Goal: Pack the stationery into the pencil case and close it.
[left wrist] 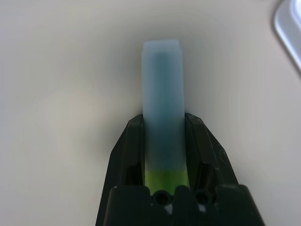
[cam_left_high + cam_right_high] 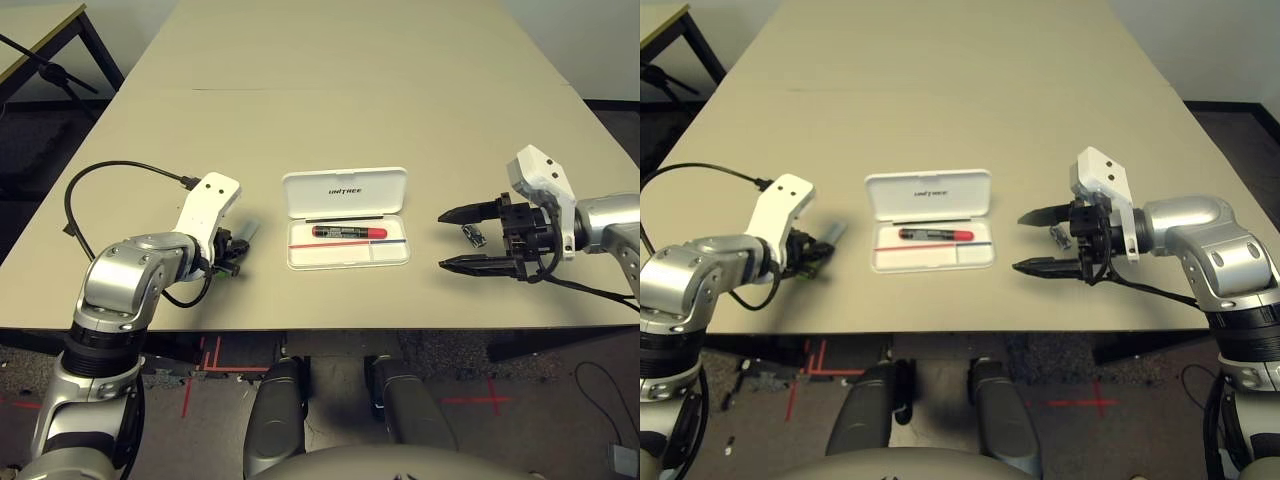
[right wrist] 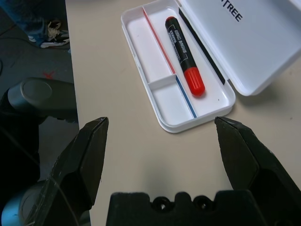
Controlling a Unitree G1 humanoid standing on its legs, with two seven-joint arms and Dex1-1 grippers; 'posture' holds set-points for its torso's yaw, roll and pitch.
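The white pencil case (image 2: 390, 256) lies open in the middle of the table, its lettered lid (image 2: 345, 190) folded back. The red-and-black marker (image 2: 348, 232) rests inside the tray (image 3: 164, 96). To its left my left gripper (image 2: 232, 255) is shut on the pale green stick (image 1: 162, 94). The black fingers (image 1: 131, 141) press both sides of it just above its bright green end. To the right of the case my right gripper (image 2: 462, 239) stands open and low over the table. The small silver clip (image 2: 474, 236) lies on the table between its fingers.
The beige table (image 2: 330, 90) stretches far behind the case. Its front edge (image 2: 330, 328) runs just below both grippers. A black cable (image 2: 110, 168) loops off my left wrist. Another table with a dark frame (image 2: 40, 40) stands at the far left.
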